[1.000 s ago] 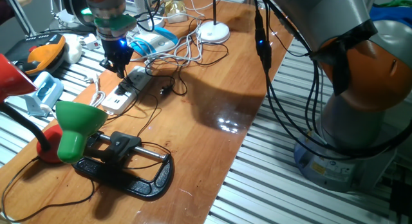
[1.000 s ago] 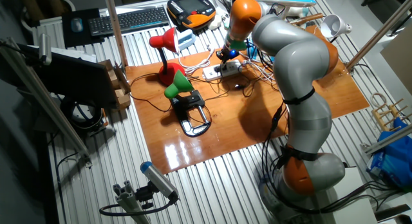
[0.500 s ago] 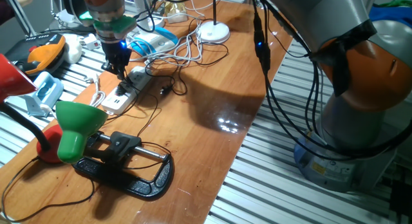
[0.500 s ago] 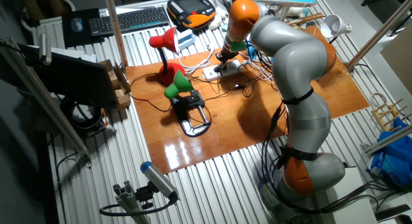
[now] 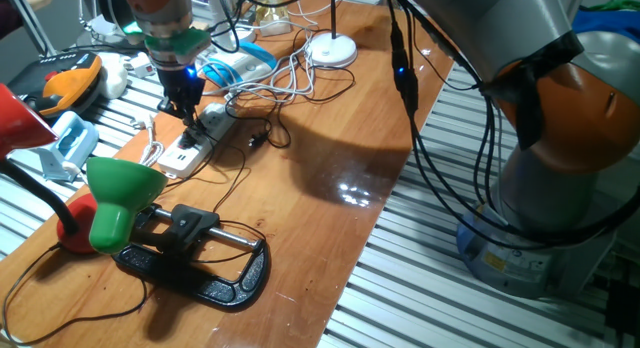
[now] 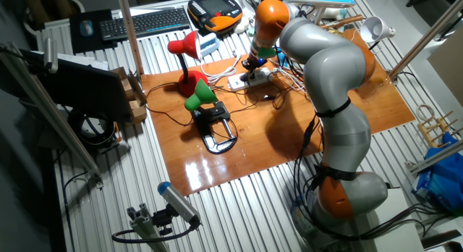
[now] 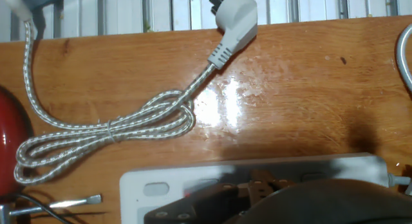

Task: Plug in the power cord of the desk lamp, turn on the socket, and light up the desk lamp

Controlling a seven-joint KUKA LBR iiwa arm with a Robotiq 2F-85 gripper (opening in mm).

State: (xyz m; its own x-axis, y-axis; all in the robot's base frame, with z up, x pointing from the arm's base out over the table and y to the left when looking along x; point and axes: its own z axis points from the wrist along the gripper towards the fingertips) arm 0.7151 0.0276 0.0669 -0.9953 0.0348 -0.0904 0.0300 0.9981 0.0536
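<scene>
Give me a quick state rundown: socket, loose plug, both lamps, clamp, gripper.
socket: flat on the table, gripper right above it.
white plug: unplugged, lying at the table edge, its braided cord bundled.
green lamp: unlit, held in the clamp.
red lamp: unlit, standing upright.
black clamp: lying on the table.
gripper: down at the socket; shut.

Socket (image 5: 195,138): long, flat white power strip lying flat on the wooden table, near its far-left edge by the metal slats; a row of outlets along its top, seen close in the hand view (image 7: 257,179).
Desk lamp (image 5: 120,203): green cone shade tilted, on a black clamp base near the table's front-left corner.
Power cord (image 5: 255,138): thin black wire trailing loose across the tabletop beside the socket; whether its plug is seated I cannot tell.
</scene>
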